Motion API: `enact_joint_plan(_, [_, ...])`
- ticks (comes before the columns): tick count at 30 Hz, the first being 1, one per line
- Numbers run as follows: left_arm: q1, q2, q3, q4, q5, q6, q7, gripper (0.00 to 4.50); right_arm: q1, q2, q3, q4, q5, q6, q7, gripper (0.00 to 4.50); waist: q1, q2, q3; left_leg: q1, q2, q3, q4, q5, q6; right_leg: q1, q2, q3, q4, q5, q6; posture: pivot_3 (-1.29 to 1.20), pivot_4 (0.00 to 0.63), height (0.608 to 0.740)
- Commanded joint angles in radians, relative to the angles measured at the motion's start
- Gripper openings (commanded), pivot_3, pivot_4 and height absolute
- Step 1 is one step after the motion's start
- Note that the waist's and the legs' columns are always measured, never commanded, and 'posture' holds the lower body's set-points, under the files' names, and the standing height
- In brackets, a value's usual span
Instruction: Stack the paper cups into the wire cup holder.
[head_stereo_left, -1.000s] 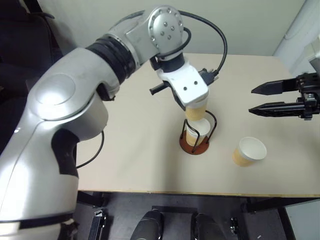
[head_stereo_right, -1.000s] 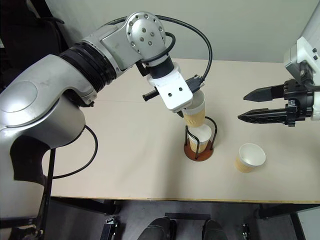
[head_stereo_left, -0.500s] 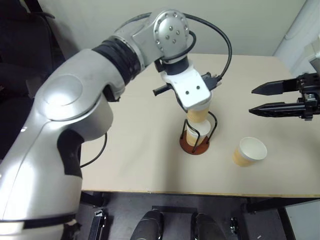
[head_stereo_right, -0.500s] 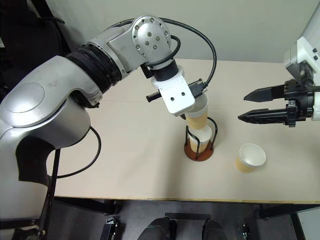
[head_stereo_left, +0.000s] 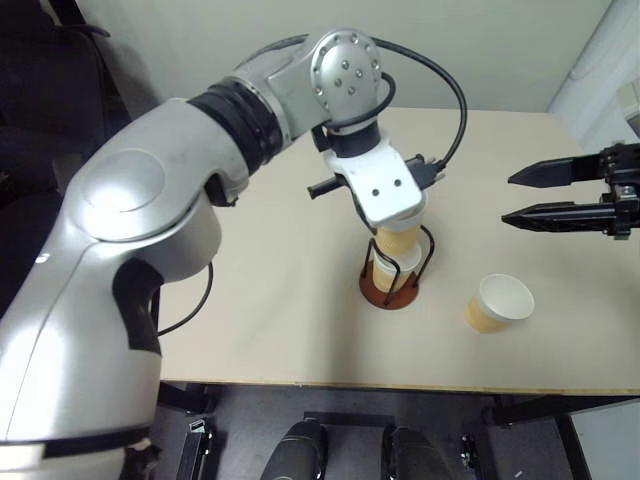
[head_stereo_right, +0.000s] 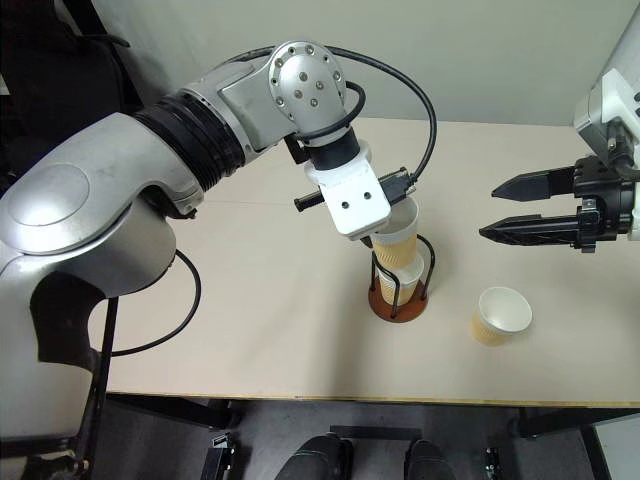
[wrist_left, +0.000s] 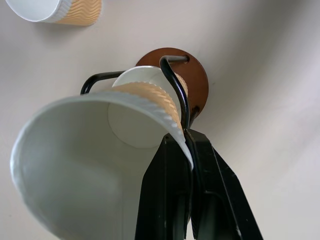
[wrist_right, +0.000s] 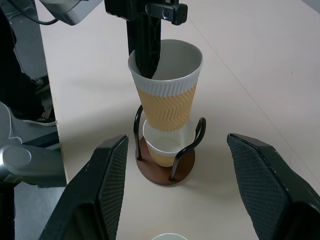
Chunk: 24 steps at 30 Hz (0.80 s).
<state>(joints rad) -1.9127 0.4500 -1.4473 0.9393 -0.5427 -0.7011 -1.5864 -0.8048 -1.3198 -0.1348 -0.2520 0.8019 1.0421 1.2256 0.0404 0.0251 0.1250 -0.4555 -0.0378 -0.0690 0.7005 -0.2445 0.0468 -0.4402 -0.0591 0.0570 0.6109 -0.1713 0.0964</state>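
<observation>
A pale desk (head_stereo_left: 250, 300) seen from above, with two robot arms reaching over it. Near its middle stands the wire cup holder (head_stereo_left: 392, 283), a reddish-brown disc with thin black wire loops rising from it. One paper cup (wrist_right: 165, 147) already sits upright inside the loops. A second cup (wrist_right: 167, 87) hangs directly above it, its tapered base just entering the mouth of the seated one. The left tool (wrist_left: 187, 165) is clamped on this upper cup, one black finger inside the wall and one outside, pinching the rim at a single point. The third cup (head_stereo_left: 497, 303) stands upright on the desk well apart from the holder, on the robot's right, its white mouth turned upward and toward the camera.

The right tool (head_stereo_left: 540, 197) hovers above the desk off to the right, jaws spread wide and holding nothing.

These cups look very light and thin-walled (the outside is ribbed in a zigzag, which should help grip). A hard squeeze would likely dent the wall; the rolled rim is the stiffest part, so a pinch there seems the sound place to hold. Being so light, a cup may tip or cling to a finger when let go.

The left tool's housing hides the fingertips from the head camera, and how deep the seated cup sits is hard to judge.
</observation>
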Motion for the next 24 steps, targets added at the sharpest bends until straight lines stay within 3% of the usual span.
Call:
enact_joint_plan(1, [-0.034,0.003,-0.007,-0.002,-0.004,-0.013,-0.028,0.09,-0.008,-0.020,-0.044,-0.014,0.008,-0.004,-0.004,3.18,0.000,0.000,0.000,0.000,0.000,0.001,0.000,0.000,0.000,0.000,0.001,-0.001,0.000,0.000,0.000,0.00,0.150,0.740])
enact_joint_plan(21, [-0.010,-0.024,-0.026,0.035,0.045,-0.051,-0.028,0.09,0.013,-0.023,-0.064,-0.036,0.024,0.018,-0.024,3.18,0.000,0.000,0.000,0.000,0.000,0.000,0.000,0.000,0.000,0.000,0.001,0.000,0.000,0.000,0.000,0.00,0.150,0.740])
enact_joint_plan(24, [-0.013,-0.016,-0.046,0.022,0.035,-0.048,-0.028,0.65,0.019,-0.025,-0.067,-0.038,0.027,0.020,-0.026,3.18,0.000,0.000,0.000,0.000,0.000,0.000,0.000,0.000,0.000,0.000,0.001,0.000,0.000,0.000,0.000,0.00,0.150,0.740])
